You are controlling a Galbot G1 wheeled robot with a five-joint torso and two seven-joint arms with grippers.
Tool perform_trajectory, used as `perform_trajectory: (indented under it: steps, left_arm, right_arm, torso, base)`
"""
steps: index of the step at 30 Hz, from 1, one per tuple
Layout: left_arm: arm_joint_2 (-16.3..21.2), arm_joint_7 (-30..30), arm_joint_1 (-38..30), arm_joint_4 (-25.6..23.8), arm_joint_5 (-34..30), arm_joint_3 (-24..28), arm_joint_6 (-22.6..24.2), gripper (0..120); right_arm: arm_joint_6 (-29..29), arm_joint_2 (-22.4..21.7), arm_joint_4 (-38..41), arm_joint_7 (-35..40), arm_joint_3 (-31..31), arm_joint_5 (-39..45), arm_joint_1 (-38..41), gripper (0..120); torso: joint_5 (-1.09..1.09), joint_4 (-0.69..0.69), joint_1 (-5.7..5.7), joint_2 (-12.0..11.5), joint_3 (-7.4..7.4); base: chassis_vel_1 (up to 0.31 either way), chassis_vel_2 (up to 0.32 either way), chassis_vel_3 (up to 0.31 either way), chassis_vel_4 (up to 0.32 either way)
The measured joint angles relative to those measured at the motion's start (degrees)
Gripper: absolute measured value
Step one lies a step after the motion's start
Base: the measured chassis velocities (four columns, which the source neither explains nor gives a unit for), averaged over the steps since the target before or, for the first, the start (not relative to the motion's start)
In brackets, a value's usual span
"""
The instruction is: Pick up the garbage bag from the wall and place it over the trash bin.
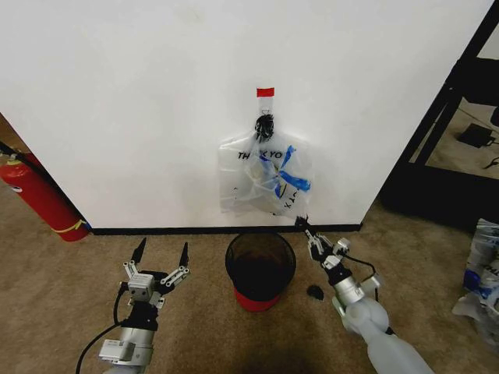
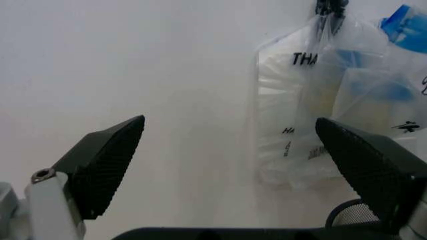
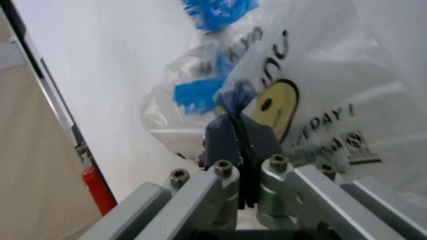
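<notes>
The garbage bag [image 1: 265, 175], see-through with dark lettering and blue patches, hangs from a black hook [image 1: 264, 125] on the white wall [image 1: 140, 117], under a red tape tab [image 1: 266, 92]. Directly below stands the trash bin [image 1: 260, 265], black mesh with a red base. My right gripper [image 1: 300, 222] reaches up to the bag's lower right corner. In the right wrist view its fingers [image 3: 230, 145] are pressed together with a fold of bag film [image 3: 313, 100] at their tips. My left gripper [image 1: 164, 253] is open, low and left of the bin, facing the wall beside the bag [image 2: 313, 110].
A red fire extinguisher [image 1: 39, 199] leans at the wall's left end. A black shelf frame [image 1: 444, 117] stands at the right, with plastic bags [image 1: 483, 273] on the carpet in front of it. A small black object [image 1: 315, 292] lies right of the bin. A black baseboard [image 1: 195, 230] runs along the wall.
</notes>
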Motion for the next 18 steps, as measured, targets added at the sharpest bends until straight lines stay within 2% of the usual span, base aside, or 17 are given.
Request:
perform_trajectory:
  steps: [4, 9, 11, 14, 18]
  left_arm:
    - [0.4, -0.1, -0.2, 0.3, -0.6, -0.3, 0.0, 100]
    - [0.9, -0.3, -0.4, 0.9, -1.2, -0.7, -0.2, 100]
    - [0.9, -0.3, -0.5, 1.0, -1.3, -0.6, -0.3, 100]
    - [1.0, -0.3, -0.7, 1.1, -1.3, -0.2, -0.4, 100]
    - [1.0, -0.3, -1.0, 1.3, -1.2, 0.0, -0.4, 100]
  right_arm:
    - [-0.3, -1.8, 1.3, 0.2, 0.5, -5.0, -1.4, 15]
    - [-1.4, -7.7, 3.9, -4.0, 3.9, -10.5, -5.3, 34]
    - [-1.6, -8.9, 4.5, -5.6, 5.0, -10.9, -5.9, 38]
    - [-2.0, -12.9, 7.2, -10.4, 8.2, -11.2, -7.6, 51]
    - [-2.0, -17.4, 12.2, -7.4, 8.6, -10.2, -6.6, 68]
  torso:
    - [0.01, 0.0, 0.0, 0.0, 0.0]
    - [0.03, -0.02, 0.0, 0.0, -0.01]
    - [0.01, -0.02, 0.0, 0.0, -0.01]
    - [0.01, -0.03, 0.0, 0.0, -0.01]
    - [0.0, -0.03, 0.0, 0.0, -0.01]
  base:
    - [0.0, 0.0, 0.0, 0.0]
    - [0.0, 0.0, 0.0, 0.0]
    - [0.0, 0.0, 0.0, 0.0]
    - [0.0, 0.0, 0.0, 0.0]
    - [0.0, 0.0, 0.0, 0.0]
